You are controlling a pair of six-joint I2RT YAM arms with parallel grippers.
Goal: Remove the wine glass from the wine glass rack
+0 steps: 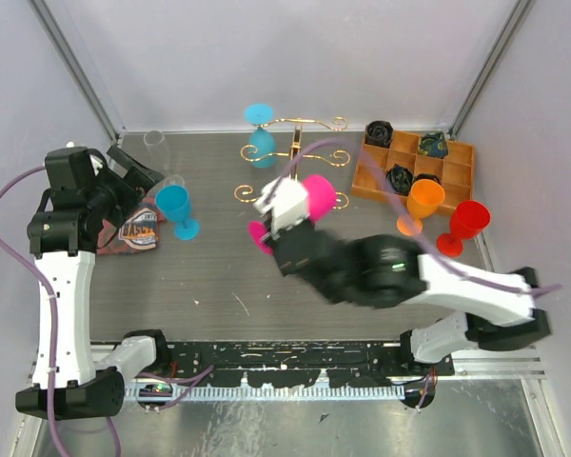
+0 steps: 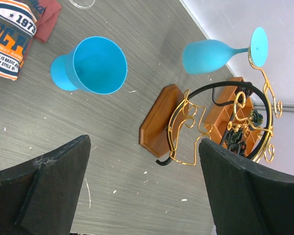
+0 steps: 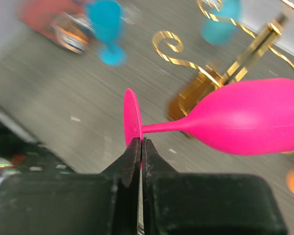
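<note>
right gripper (image 3: 140,142) pinching pink wine glass (image 3: 245,117) foot, stem horizontal, bowl toward rack (image 3: 257,43)

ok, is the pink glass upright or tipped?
Tipped on its side: the pink glass has its stem horizontal, with the right gripper shut on its foot.

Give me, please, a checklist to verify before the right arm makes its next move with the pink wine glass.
1. Grip: the right gripper is shut on the foot of the pink wine glass: ok.
2. Glass upright: not ok, it lies sideways.
3. Bowl clear of the scroll arms of the wine glass rack: cannot tell, they overlap in the top and right wrist views.
4. The blue wine glass hangs seated on the rack: ok.
5. The left gripper is open and away from the pink glass: ok.
</note>
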